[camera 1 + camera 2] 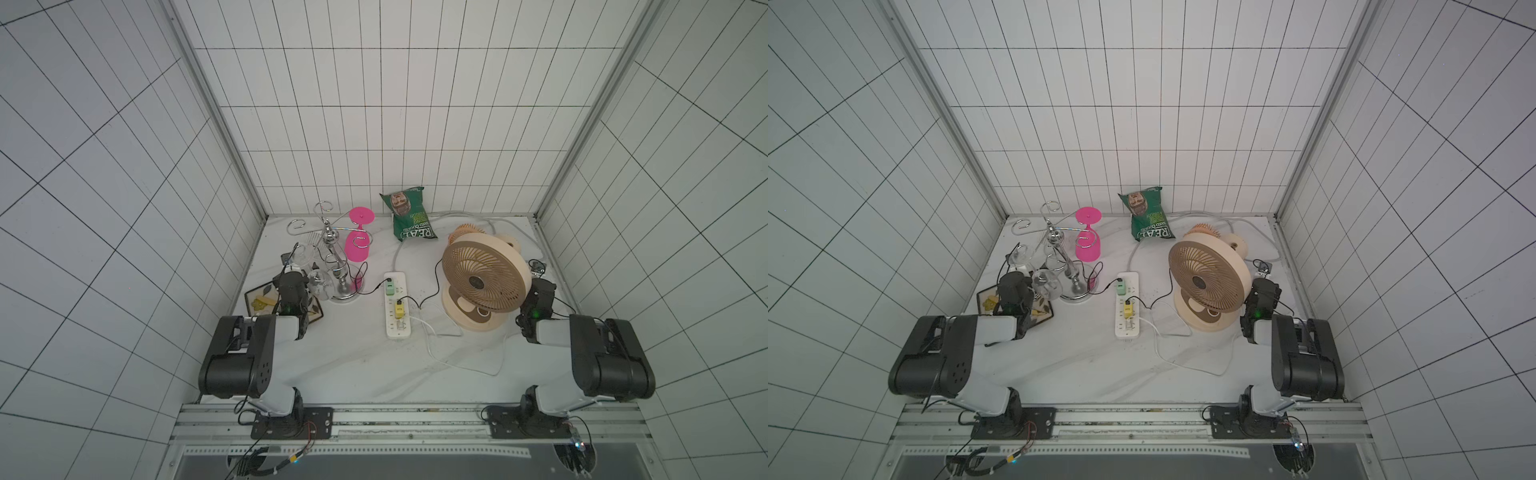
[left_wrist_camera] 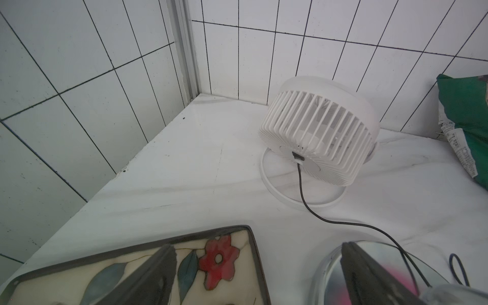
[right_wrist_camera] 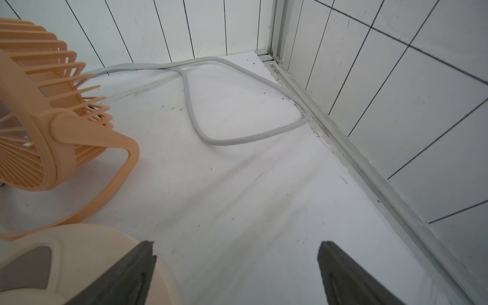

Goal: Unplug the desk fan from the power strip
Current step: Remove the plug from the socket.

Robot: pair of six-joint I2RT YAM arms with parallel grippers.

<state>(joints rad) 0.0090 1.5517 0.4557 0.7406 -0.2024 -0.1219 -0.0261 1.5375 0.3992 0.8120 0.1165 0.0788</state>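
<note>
The desk fan (image 1: 484,278) (image 1: 1207,276), beige with a tan spiral grille, stands right of centre in both top views. Its thin white cord (image 1: 453,365) loops forward and runs to a white plug at the near end of the power strip (image 1: 395,332) (image 1: 1126,330). A green and a yellow plug with black cords sit farther back on the strip. My right gripper (image 1: 540,284) (image 3: 237,245) is open just right of the fan's cream base (image 3: 66,264). My left gripper (image 1: 292,276) (image 2: 258,247) is open above a flowered tray (image 2: 216,258), far left of the strip.
A chrome glass rack (image 1: 332,257) with a pink glass (image 1: 357,245) stands by the left gripper. A small white fan (image 2: 319,132) sits behind it, a small orange fan (image 3: 39,118) behind the desk fan. A green chip bag (image 1: 409,214) and the strip's thick grey cable (image 3: 237,140) lie at the back.
</note>
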